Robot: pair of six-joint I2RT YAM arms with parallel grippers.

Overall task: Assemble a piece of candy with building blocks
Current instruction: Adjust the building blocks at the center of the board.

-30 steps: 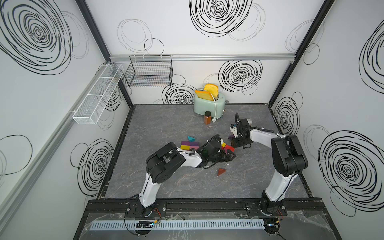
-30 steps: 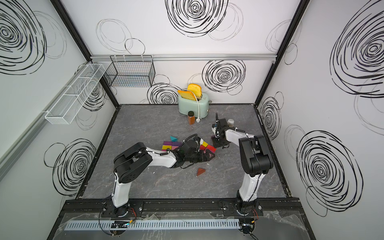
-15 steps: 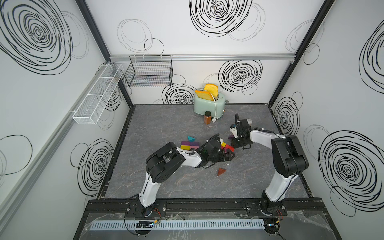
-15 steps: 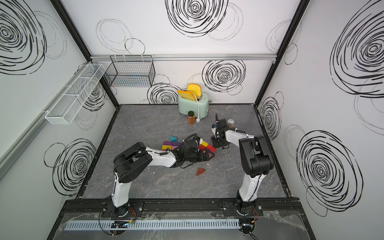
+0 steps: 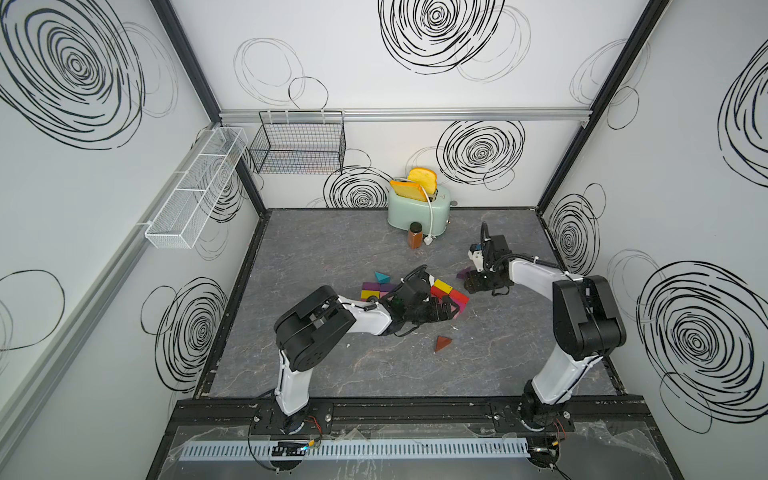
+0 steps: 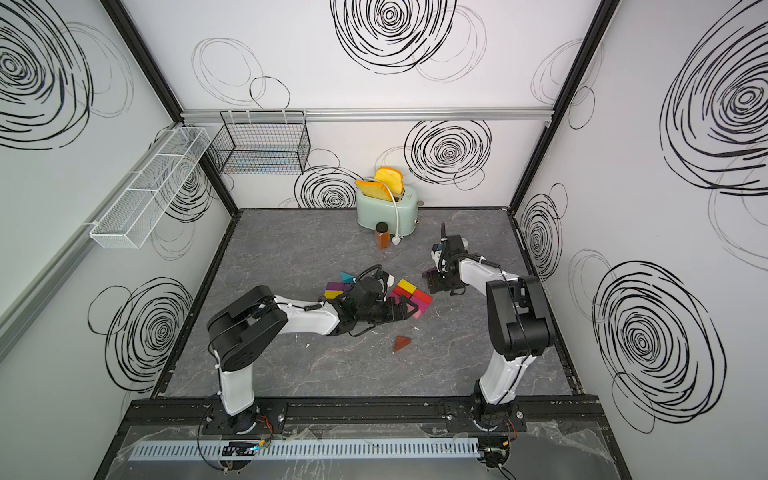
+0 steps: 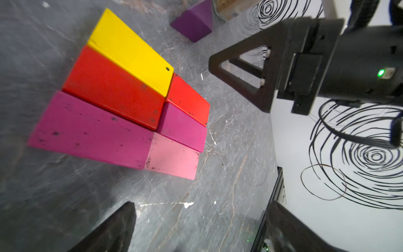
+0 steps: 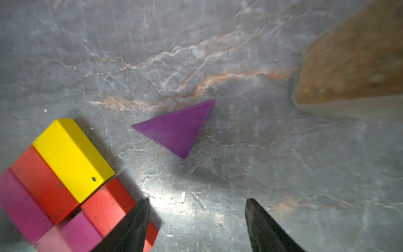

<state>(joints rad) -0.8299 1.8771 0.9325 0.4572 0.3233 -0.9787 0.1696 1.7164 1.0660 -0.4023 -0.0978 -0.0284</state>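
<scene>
Jaws spread wide and holding nothing, the left gripper lies low over the grey table at the end of a folded arm, forearm stretched almost level toward the right, close beside the row of bricks. A yellow brick, a red brick and a magenta brick sit side by side, with shorter red, magenta and pink pieces butted against their ends. Farther right, just past the yellow brick's corner and apart from it, the purple wedge lies flat on the table, triangular face up, one tip aimed back at the bricks. Beyond it the right gripper hangs nose-down from a forward-reaching arm, wrist bent steeply, fingers parted with nothing between them. The wedge sits just ahead of that gap, not inside it, its longest edge running roughly along the line on which the fingers close. The right arm is plainly the nearer one. Taking the wedge would seem to call for a short advance and perhaps a wrist turn. A brown jar lies near, on the wedge's far side.
</scene>
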